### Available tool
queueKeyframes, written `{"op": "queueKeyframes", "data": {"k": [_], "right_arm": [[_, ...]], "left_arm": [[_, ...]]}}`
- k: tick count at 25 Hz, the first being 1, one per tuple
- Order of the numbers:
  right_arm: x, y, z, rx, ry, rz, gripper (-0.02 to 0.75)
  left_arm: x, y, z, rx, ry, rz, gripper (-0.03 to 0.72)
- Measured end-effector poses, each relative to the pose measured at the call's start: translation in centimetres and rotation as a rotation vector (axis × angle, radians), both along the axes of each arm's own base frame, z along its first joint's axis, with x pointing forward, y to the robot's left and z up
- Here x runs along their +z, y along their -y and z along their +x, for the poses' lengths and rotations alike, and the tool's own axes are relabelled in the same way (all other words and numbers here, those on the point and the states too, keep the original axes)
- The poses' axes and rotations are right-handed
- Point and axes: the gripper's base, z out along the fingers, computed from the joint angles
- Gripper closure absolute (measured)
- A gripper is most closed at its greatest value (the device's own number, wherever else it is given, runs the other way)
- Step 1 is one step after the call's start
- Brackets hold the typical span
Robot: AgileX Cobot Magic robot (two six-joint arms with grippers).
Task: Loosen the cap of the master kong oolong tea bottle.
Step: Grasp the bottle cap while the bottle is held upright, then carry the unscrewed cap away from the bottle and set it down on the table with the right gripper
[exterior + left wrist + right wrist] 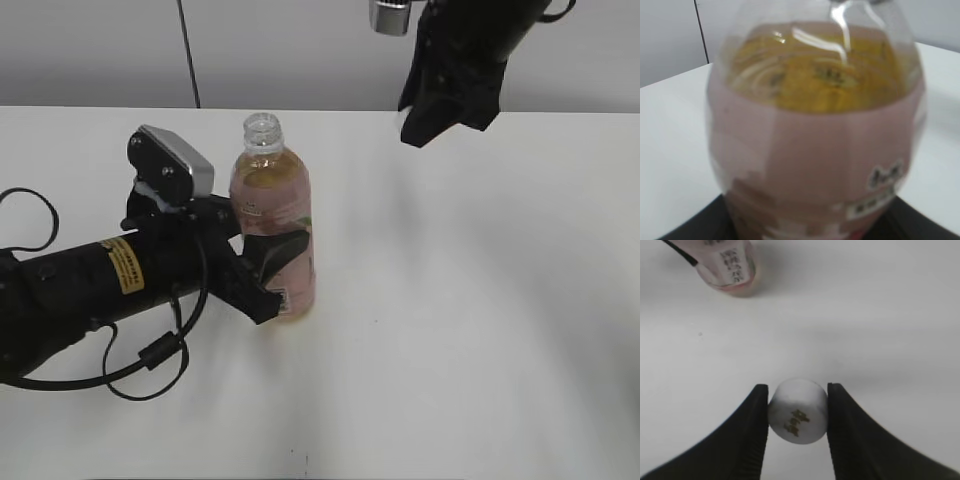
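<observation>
One uncapped bottle (272,215) clamped in left gripper (268,268), one cap (798,411) pinched in right gripper (798,412).

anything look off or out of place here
The slim clear plastic bottle of amber tea stands upright with its neck open. Its small round white plastic cap is fully off, pinched in the right hand raised above the table. The left hand clamps the bottle's body. Nothing spilled.
</observation>
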Motion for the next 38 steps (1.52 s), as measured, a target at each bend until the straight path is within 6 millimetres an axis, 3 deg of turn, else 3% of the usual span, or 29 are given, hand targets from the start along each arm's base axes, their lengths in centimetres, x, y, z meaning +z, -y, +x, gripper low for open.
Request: {"op": "queueKeyframes", "data": {"k": [4, 8, 12, 15, 18, 30, 38], "right_arm": [[-4.2, 0.9, 2.1, -0.241, -0.157, -0.035, 0.465], [-9.6, 1.0, 3.4, -0.513, -0.345, -0.102, 0.465], [-15.3, 0.9, 4.0, -0.638, -0.489, -0.183, 0.465], [-17.9, 1.0, 4.1, -0.698, -0.543, -0.228, 0.465], [-18.7, 1.0, 4.3, -0.758, -0.543, -0.228, 0.465], [-18.8, 1.3, 4.9, -0.818, -0.479, -0.221, 0.430], [-18.8, 1.2, 4.9, -0.821, -0.486, -0.219, 0.232]], "left_arm": [[-0.6, 0.2, -0.1, -0.009, -0.008, -0.071, 0.326], [-1.4, 0.4, -0.2, -0.027, -0.023, -0.092, 0.326], [-2.8, 0.4, -0.2, -0.030, -0.056, -0.086, 0.326], [-3.0, 0.5, -0.2, -0.037, -0.050, -0.108, 0.326], [-3.1, 0.5, -0.3, -0.039, -0.050, -0.108, 0.326], [-3.1, 0.6, -0.4, -0.055, -0.048, -0.108, 0.326], [-3.1, 0.7, -0.6, -0.086, -0.046, -0.103, 0.286]]}}
